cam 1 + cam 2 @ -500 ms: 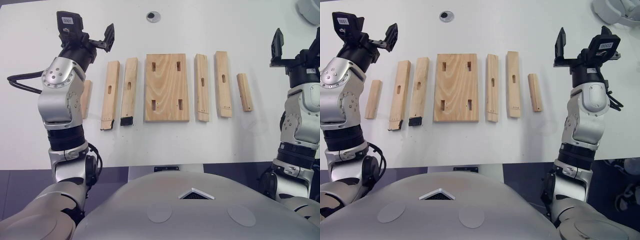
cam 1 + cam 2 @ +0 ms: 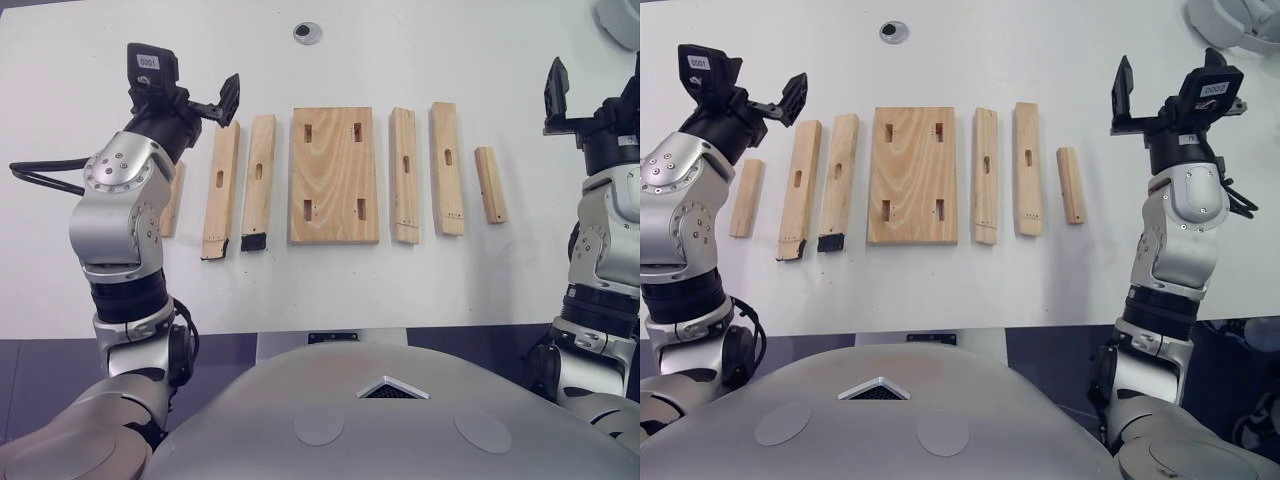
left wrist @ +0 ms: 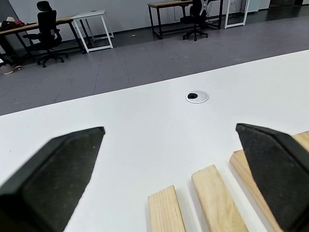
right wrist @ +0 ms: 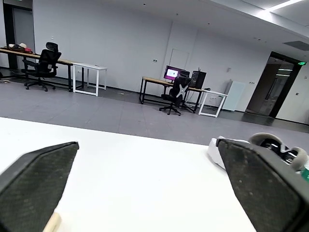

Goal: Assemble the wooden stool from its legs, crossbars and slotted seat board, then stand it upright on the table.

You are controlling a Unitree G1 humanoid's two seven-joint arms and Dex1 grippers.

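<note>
The slotted seat board (image 2: pixel 334 175) lies flat mid-table. Two legs (image 2: pixel 220 188) (image 2: pixel 259 180) lie to its left and two legs (image 2: pixel 403 173) (image 2: pixel 446 167) to its right, all parallel. One short crossbar (image 2: pixel 489 183) rests at the far right; another crossbar (image 2: pixel 745 197) lies at the far left, beside my left arm. My left gripper (image 2: pixel 190 88) is open and empty, raised above the far ends of the left-hand pieces, whose tips (image 3: pixel 219 198) appear between its fingers (image 3: pixel 53 169). My right gripper (image 2: pixel 1167 95) is open and empty, held up beyond the right crossbar.
A round grommet (image 2: pixel 307 33) sits in the table behind the board. A white device (image 2: pixel 1230 20) lies at the far right corner, also seen as a white device (image 4: pixel 260 147) from the wrist. The table's front edge (image 2: pixel 330 325) runs just before me.
My left arm has swung a little to the right, bringing its open gripper closer to the far end of the outer left leg. The right arm has barely moved.
</note>
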